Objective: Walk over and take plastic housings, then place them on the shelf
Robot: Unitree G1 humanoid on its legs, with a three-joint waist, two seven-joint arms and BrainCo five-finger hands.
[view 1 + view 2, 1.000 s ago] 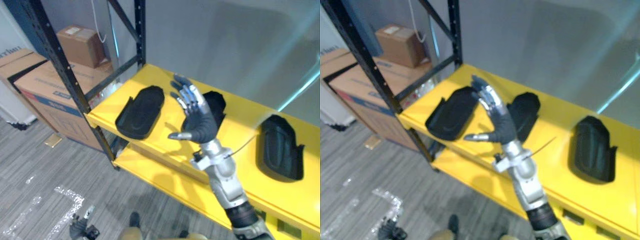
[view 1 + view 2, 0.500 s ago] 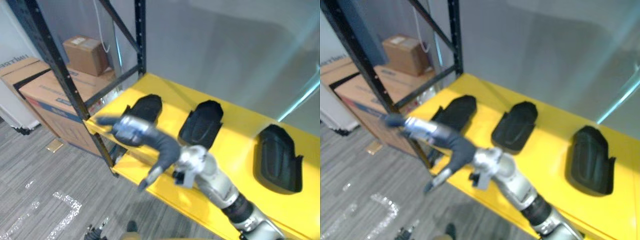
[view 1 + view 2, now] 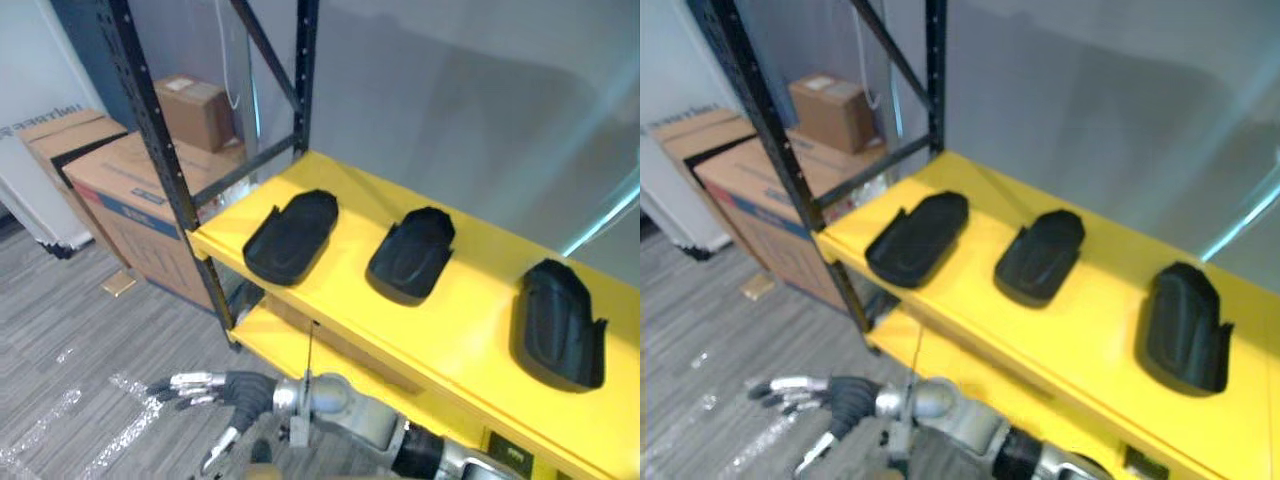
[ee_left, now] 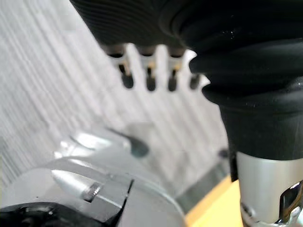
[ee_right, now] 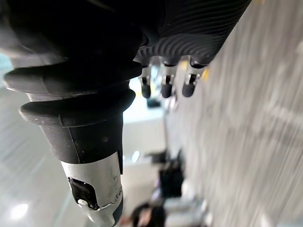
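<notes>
Three black plastic housings lie in a row on the yellow upper shelf (image 3: 480, 330): the left housing (image 3: 290, 235), the middle housing (image 3: 412, 253) and the right housing (image 3: 558, 322). My right hand (image 3: 238, 389) is in front of the rack, over the grey floor, fingers straight and empty. In the right wrist view its fingers (image 5: 165, 81) point out with nothing between them and the thumb. In the left wrist view my left hand's fingers (image 4: 149, 78) hang straight above the floor, holding nothing.
A black perforated rack post (image 3: 160, 150) stands at the shelf's left end, with diagonal braces behind. Cardboard boxes (image 3: 115, 185) are stacked on the floor to the left, a smaller box (image 3: 200, 108) on top. A lower yellow shelf (image 3: 290, 345) runs beneath.
My right hand has swung from over the shelf out to its front left, a little lower, still empty. The camera has shifted slightly; the housings lie as before.
</notes>
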